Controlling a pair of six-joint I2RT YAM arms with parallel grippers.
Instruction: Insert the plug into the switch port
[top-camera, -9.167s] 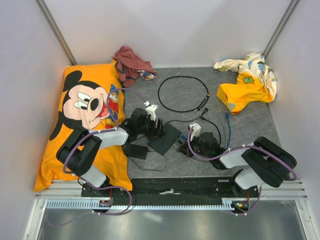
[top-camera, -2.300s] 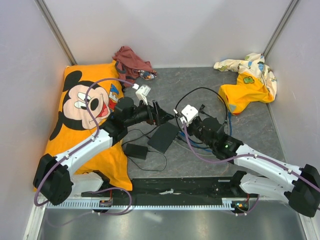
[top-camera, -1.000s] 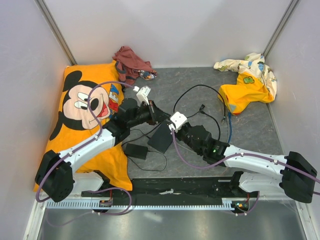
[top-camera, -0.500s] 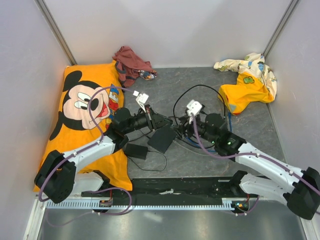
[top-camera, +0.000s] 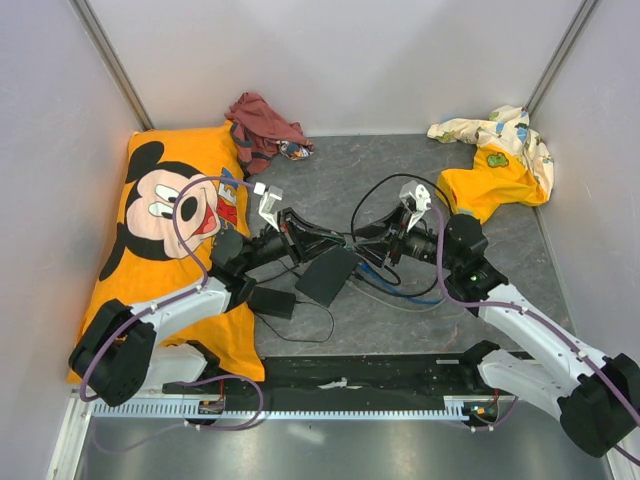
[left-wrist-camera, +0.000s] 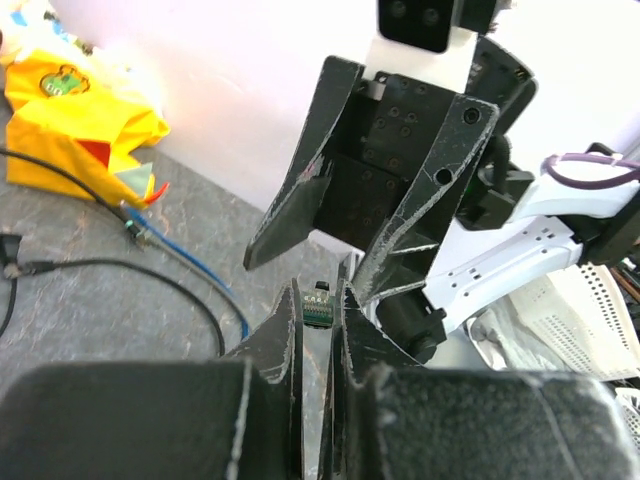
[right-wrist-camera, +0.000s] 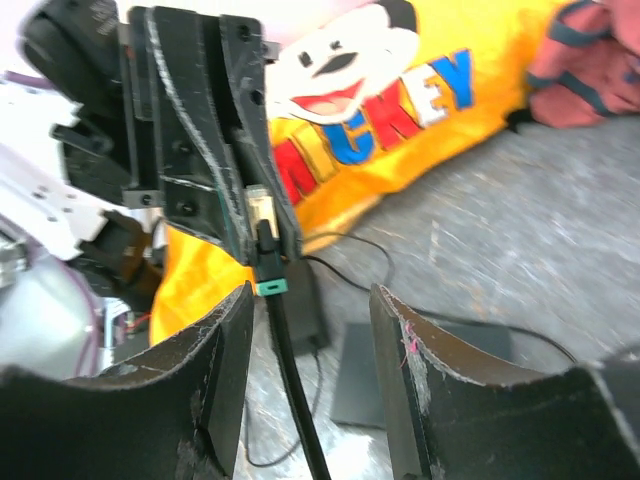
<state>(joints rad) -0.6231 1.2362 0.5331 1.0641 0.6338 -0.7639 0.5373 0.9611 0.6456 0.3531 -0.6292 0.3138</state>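
Two grippers meet nose to nose above the grey table (top-camera: 330, 165): the left gripper (left-wrist-camera: 318, 292) pinches the clear plug with green boot (right-wrist-camera: 262, 215), and the right gripper (right-wrist-camera: 310, 310) faces it, fingers spread wide. Below, the flat matte-black box (top-camera: 328, 277) lies mid-table; its switch port can't be made out.

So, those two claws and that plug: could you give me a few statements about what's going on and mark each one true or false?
1. The left gripper is shut on the plug. True.
2. The right gripper is clamped on the plug too. False: its jaws stand open, facing the left gripper, with the plug ahead of them.
3. The plug sits in the switch. False: the plug is held in the air, apart from the switch, which lies flat below.
4. A Mickey Mouse pillow lies on the left side. True.
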